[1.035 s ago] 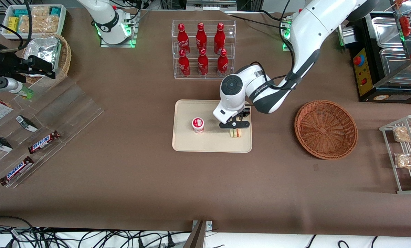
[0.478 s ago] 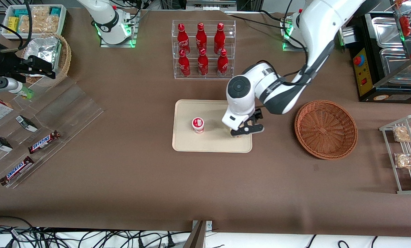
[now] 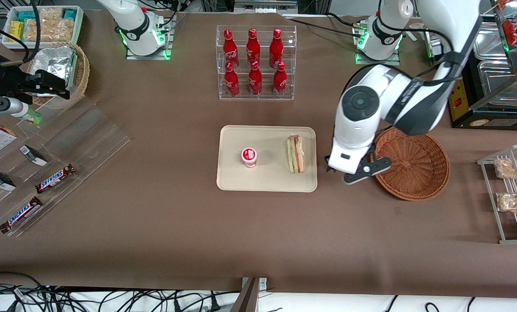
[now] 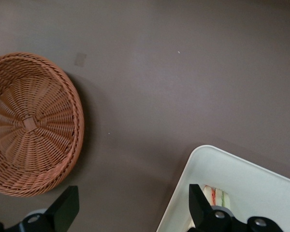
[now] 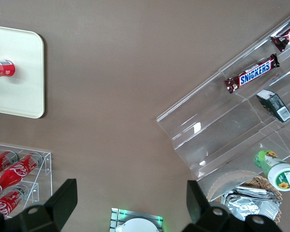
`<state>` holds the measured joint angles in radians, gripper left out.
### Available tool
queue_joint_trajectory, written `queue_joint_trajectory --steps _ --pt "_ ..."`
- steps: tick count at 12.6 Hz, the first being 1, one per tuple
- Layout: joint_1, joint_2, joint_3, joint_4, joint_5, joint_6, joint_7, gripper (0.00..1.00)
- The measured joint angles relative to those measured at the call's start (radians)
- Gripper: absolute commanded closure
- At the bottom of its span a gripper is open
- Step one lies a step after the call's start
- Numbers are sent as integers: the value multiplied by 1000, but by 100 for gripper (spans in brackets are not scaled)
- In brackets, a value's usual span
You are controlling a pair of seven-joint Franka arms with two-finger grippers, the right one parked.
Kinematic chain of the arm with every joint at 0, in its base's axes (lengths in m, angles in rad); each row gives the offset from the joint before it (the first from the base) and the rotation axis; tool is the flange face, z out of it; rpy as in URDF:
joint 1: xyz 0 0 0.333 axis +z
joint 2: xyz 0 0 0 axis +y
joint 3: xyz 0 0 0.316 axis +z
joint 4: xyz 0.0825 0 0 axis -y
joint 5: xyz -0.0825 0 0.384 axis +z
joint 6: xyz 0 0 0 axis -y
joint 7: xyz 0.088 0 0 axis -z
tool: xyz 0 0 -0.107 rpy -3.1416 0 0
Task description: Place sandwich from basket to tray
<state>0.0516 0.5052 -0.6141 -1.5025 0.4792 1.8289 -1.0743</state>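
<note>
I see the sandwich (image 3: 295, 154) lying on the tray (image 3: 265, 182), beside a small cup (image 3: 249, 157). Gripper (image 3: 357, 171) hangs above the worktop between tray and basket (image 3: 414, 190), jaws wide, holding nothing.

Sandwich (image 4: 213, 199) in full view on tray; arm covers basket (image 3: 418, 167) rim.

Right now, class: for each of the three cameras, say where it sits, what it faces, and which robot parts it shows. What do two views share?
Front view: high, facing the arms; tray, sandwich, basket; the empty gripper above the table between tray and basket.
Left wrist view: looks down past open fingers at basket, tray corner, sandwich.
Right wrist view: down on candy bars, bottles.
Shared: front and left wrist show basket, tray, sandwich.
</note>
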Motion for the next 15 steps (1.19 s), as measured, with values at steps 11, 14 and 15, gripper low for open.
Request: queue_joint_trajectory --steps 11,14,15 --pt "148 -204 188 122 -327 -267 591 0" --pt "130 -280 331 117 -398 -337 852 0" --pt "113 -301 372 108 -415 -347 913 0"
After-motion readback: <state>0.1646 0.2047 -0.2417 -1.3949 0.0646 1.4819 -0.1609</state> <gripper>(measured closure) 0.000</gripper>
